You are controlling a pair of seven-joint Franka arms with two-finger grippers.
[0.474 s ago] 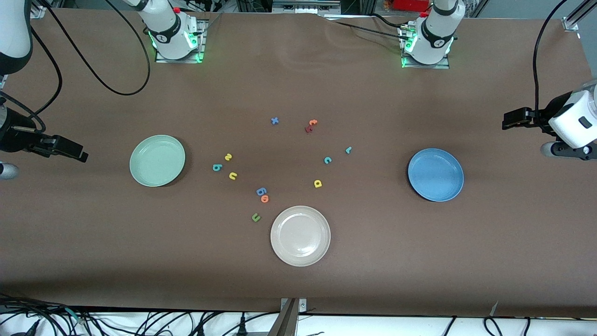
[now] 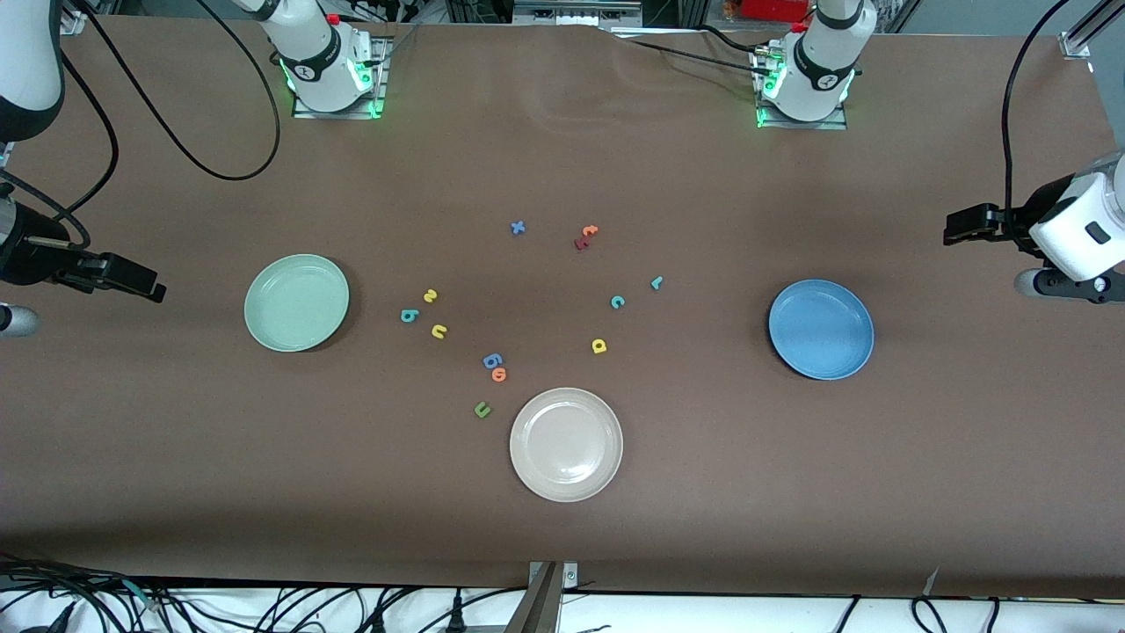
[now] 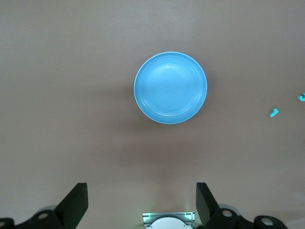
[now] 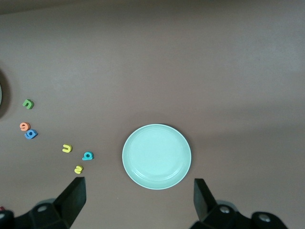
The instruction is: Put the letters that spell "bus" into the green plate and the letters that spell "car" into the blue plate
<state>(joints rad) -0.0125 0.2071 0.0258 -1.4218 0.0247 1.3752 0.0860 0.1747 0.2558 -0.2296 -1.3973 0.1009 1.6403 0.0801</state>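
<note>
The green plate (image 2: 296, 302) (image 4: 156, 156) lies toward the right arm's end, with the teal "b" (image 2: 409, 315) (image 4: 87, 155), yellow "s" (image 2: 430, 295) (image 4: 78, 169) and yellow "u" (image 2: 439, 331) (image 4: 66, 148) close beside it. Toward the left arm's end sits the blue plate (image 2: 821, 329) (image 3: 170, 87). The teal "c" (image 2: 617, 301), teal "r" (image 2: 656, 282) (image 3: 273, 113) and yellow "a" (image 2: 598, 345) lie mid-table. My right gripper (image 2: 156, 291) (image 4: 138, 188) hangs open and empty over bare table outside the green plate. My left gripper (image 2: 951, 230) (image 3: 141, 193) is likewise open, outside the blue plate.
A cream plate (image 2: 566, 444) sits nearest the front camera. Loose letters lie around it: a green "u" (image 2: 482, 409), an orange letter (image 2: 499, 374) and a blue one (image 2: 492, 360). Farther off are a blue "x" (image 2: 518, 228), an orange "t" (image 2: 589, 230) and a dark red letter (image 2: 581, 243).
Both hands have crept only slightly. The letters and plates lie where they were.
</note>
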